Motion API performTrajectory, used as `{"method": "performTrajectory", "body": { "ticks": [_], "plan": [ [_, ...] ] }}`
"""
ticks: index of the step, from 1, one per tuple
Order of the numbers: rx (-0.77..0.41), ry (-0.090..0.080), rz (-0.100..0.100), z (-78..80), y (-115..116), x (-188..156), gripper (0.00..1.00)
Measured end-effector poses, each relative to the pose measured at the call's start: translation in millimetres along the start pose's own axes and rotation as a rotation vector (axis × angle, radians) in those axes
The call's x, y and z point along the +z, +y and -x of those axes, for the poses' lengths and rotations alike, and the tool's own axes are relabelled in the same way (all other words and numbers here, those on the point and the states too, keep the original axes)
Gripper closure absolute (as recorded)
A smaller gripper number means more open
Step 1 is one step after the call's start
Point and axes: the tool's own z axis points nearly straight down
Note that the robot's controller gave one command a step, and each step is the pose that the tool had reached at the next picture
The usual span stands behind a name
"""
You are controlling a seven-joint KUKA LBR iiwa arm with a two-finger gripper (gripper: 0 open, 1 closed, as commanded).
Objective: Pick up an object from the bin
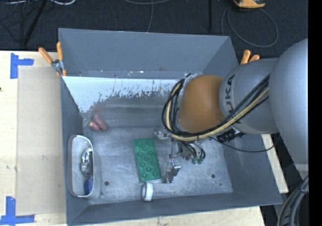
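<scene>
My gripper (171, 173) hangs low over the bin floor, right of centre, just beside the right edge of a flat green studded plate (147, 159). The plate lies at the middle of the floor, its long side running front to back. A small white cylinder (147, 191) rests near the front wall, left of and in front of the fingertips. Nothing shows between the fingers.
A clear oval plastic package with a metal piece and a blue part (82, 165) lies along the left wall. A small pinkish object (98, 124) sits at the back left corner of the floor. The arm's orange cover and cables hang over the right half.
</scene>
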Motion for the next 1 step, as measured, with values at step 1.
{"method": "performTrajectory", "body": {
  "ticks": [1],
  "plan": [
    [-0.051, -0.007, 0.001, 3.1, 70.8, -0.5, 0.00]
  ]
}}
